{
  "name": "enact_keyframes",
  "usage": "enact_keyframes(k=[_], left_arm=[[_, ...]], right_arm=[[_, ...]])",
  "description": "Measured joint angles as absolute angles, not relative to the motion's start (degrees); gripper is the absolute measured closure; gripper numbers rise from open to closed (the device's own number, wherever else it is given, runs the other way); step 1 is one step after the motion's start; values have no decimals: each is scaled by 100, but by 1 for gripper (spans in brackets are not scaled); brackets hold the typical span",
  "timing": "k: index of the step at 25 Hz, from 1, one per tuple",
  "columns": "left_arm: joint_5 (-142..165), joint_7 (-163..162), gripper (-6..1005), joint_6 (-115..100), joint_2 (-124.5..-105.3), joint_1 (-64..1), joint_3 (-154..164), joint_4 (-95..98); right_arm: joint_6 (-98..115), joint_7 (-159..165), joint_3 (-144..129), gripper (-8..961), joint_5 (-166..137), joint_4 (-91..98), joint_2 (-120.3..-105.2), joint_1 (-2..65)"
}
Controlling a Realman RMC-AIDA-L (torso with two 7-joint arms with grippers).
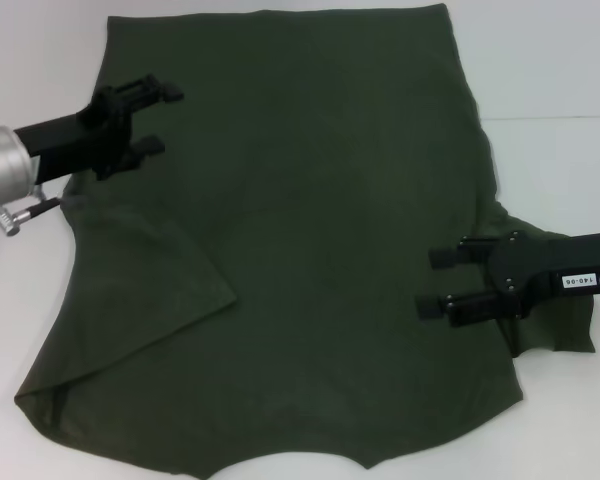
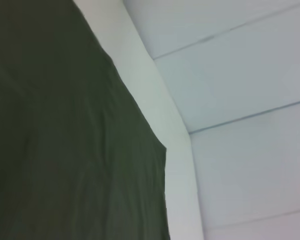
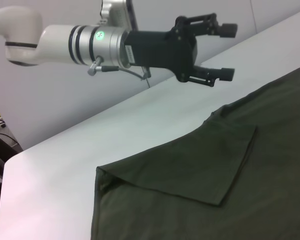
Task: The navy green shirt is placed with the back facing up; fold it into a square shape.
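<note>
The navy green shirt (image 1: 310,230) lies spread over the white table with its plain side up. Its left sleeve (image 1: 150,275) is folded inward onto the body, also seen as a flap (image 3: 200,165) in the right wrist view. My left gripper (image 1: 162,118) hovers open above the shirt's left edge near the far corner, holding nothing; it shows as the black gripper (image 3: 226,52) in the right wrist view. My right gripper (image 1: 432,282) is open over the right side of the shirt, beside the right sleeve (image 1: 555,320), which still lies outward. The shirt's straight edge (image 2: 140,125) shows in the left wrist view.
Bare white table (image 1: 560,150) shows to the right of the shirt and a strip (image 1: 10,300) on the left. A white wall (image 2: 240,75) rises behind the table's far edge.
</note>
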State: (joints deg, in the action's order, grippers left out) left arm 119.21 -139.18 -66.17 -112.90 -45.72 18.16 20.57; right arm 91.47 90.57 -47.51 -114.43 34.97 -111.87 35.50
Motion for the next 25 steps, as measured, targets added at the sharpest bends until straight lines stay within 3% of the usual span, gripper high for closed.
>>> enact_keyframes(k=[9,13,18,25], left_arm=[[11386,-11887,139,-8445,-11300,-3981,1759,2502],[11520,-10508,140,-9224,-11369,-3699,1877,2659],[11763,-9278,140,-9721,-11502,-3363,2225,2938],[11894,-8390,139,-10112,-11587,-3220,2386,3008]], right_arm=[[9112,9173,-4496,8,-11418,3488,-11154,3556],[9136,9469,-4237,8,-11409,3489,-11068,3573],[9295,10519,-3945,8,-11418,3491,-10803,3704],[9302,12994,-3931,8,-11946,3399,-10298,3961]])
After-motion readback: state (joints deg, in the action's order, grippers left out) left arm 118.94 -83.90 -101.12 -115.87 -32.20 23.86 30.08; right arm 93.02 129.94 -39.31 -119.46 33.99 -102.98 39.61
